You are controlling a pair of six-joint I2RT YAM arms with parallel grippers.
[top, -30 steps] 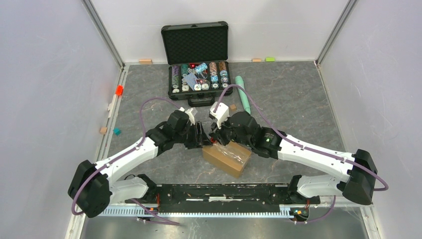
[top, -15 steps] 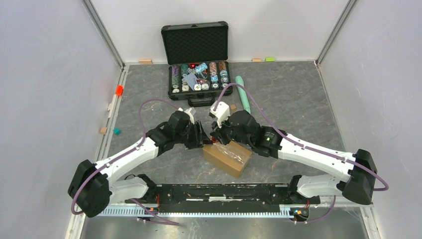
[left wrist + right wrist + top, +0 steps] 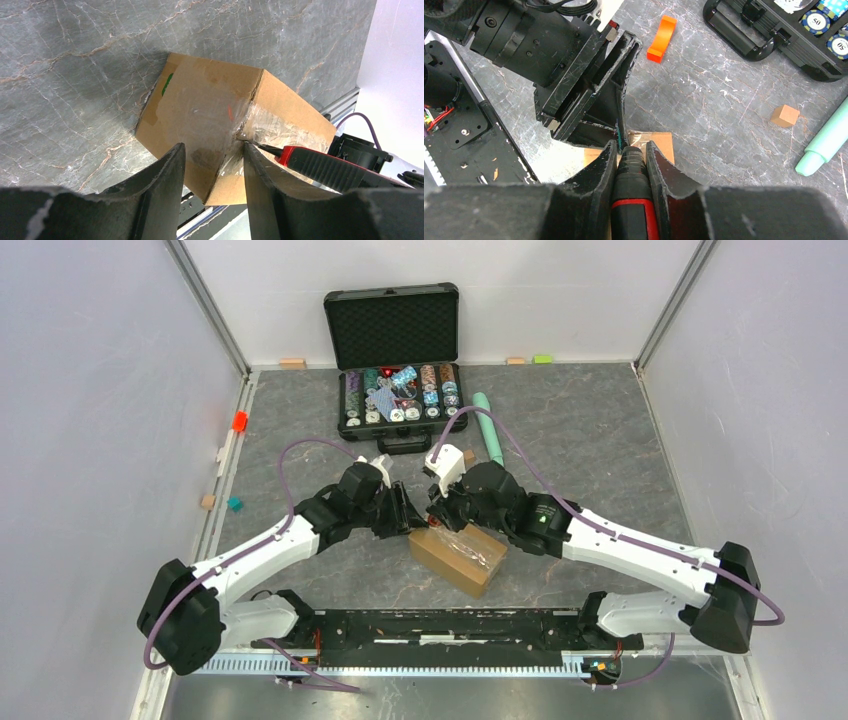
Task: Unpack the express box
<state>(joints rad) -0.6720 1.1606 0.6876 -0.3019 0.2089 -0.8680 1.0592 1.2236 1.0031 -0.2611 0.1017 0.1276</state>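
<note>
The express box (image 3: 457,555), brown cardboard with glossy tape, lies flat on the grey table near the front middle. My left gripper (image 3: 408,515) hovers at its far-left corner. In the left wrist view the open gripper (image 3: 212,150) has that taped corner of the box (image 3: 200,110) showing between its fingers, and no firm grip is visible. My right gripper (image 3: 631,147) is shut on a black-and-red handled cutter (image 3: 631,200). The cutter's thin blade (image 3: 255,145) touches the taped top edge of the box right beside my left finger.
An open black case of poker chips (image 3: 395,370) stands at the back. A mint-green cylinder (image 3: 490,430), a small brown cube (image 3: 785,115) and an orange piece (image 3: 661,39) lie behind the box. Small blocks (image 3: 239,420) line the left edge. The arms' base rail (image 3: 450,625) is just in front.
The right gripper has shifted slightly to the right over the box's far-left corner. The box has stayed where it was, and the cutter remains gripped.
</note>
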